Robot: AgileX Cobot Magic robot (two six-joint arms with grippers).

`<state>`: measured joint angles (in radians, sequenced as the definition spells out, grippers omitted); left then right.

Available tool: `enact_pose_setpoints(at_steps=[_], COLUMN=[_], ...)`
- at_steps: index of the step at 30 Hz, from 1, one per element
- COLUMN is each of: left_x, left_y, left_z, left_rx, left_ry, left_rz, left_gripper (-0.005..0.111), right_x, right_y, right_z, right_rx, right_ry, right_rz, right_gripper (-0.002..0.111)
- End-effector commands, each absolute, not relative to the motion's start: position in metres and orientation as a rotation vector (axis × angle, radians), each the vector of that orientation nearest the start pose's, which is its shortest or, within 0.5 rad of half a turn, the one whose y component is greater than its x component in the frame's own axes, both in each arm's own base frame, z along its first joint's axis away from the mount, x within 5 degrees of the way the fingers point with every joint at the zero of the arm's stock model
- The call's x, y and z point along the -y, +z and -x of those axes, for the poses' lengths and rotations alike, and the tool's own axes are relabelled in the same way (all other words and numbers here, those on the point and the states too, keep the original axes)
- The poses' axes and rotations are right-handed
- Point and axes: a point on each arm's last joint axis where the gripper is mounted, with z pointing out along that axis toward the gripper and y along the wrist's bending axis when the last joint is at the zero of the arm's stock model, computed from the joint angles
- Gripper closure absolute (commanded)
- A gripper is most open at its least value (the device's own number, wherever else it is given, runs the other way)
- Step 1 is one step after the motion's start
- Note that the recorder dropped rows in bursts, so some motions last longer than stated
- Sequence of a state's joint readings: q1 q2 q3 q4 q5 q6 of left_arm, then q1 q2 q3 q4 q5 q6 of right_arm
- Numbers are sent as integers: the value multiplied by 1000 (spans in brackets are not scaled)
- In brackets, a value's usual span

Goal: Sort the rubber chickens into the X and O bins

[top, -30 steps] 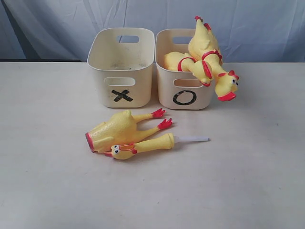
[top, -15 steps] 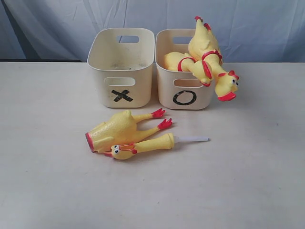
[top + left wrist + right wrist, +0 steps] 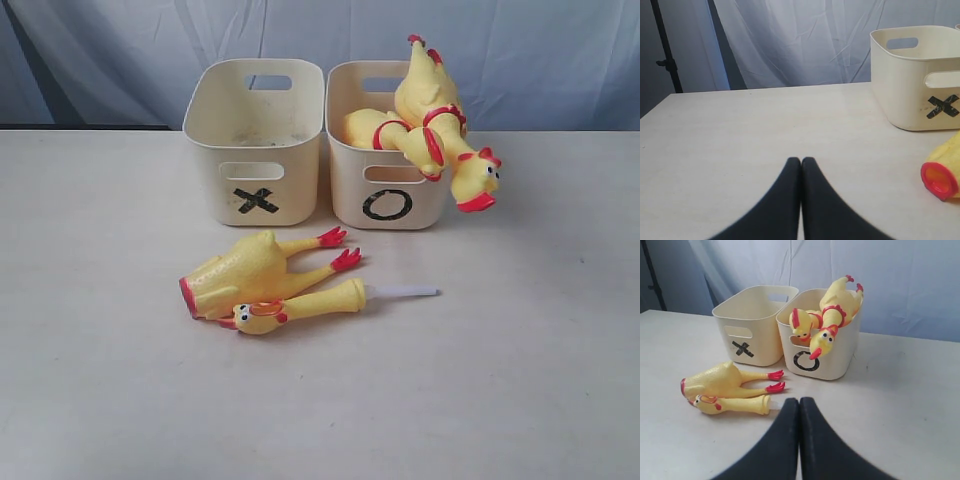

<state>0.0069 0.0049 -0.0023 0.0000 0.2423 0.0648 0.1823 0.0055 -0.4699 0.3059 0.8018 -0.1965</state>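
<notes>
A pale beige table [image 3: 520,380] carried two cream-white plastic tubs with rounded corners, standing side by side toward its far edge. In the exterior view, the tub marked with a black X [image 3: 215,195] stood left of the tub marked with a black O [image 3: 350,195]. Nearer lay a yellow headless rubber chicken body [image 3: 245,272] with red feet. A yellow head-and-neck piece [image 3: 300,305] apparently rested against it, its white tube [image 3: 405,291] pointing right.
</notes>
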Motion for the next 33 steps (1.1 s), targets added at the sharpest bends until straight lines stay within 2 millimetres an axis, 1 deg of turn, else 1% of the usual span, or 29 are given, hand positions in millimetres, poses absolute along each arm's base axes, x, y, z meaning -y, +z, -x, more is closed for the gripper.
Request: enact_pose_setpoints(at_steps=[1, 3, 4, 6, 13, 15, 18, 19, 22, 28, 31, 33], left_x=[-1, 1, 2, 2, -6, -7, -5, -5, -2, 5, 9, 10], left_y=[193, 196, 199, 206, 223, 224, 222, 223, 235, 268, 280, 288], left_z=[-56, -56, -56, -56, -54, -54, -55, -55, -52, -43, -46, -51], left_rx=[-1707, -1675, -1634, -1552, -1325, -1307, -1330, -1330, -1341, -1381, -1453, -1494], left_ry=[55, 1, -93, -198, -356, -371, -441, -451, -476, -492, -441, -427], left_rz=[-48, -6, 72, 172, 390, 408, 452, 457, 436, 341, 265, 241], left_gripper=[107, 107, 107, 107, 107, 107, 107, 107, 107, 107, 107, 107], right_x=[-24, -24, -24, -24, -24, -24, -24, -24, -24, -24, -24, -24], right_y=[293, 292, 292, 292, 292, 292, 292, 292, 292, 292, 292, 292], right_z=[-3, -3, -3, -3, -3, -3, -3, -3, -3, -3, -3, -3], right_rx=[-1726, -1725, -1726, -1726, -1728, -1728, -1725, -1725, -1725, -1725, -1725, -1725], right_ry=[315, 316, 312, 311, 311, 311, 310, 310, 310, 310, 310, 310], right_rz=[408, 405, 406, 406, 407, 407, 406, 406, 406, 406, 406, 406], right_gripper=[109, 109, 109, 109, 109, 109, 109, 109, 109, 109, 109, 109])
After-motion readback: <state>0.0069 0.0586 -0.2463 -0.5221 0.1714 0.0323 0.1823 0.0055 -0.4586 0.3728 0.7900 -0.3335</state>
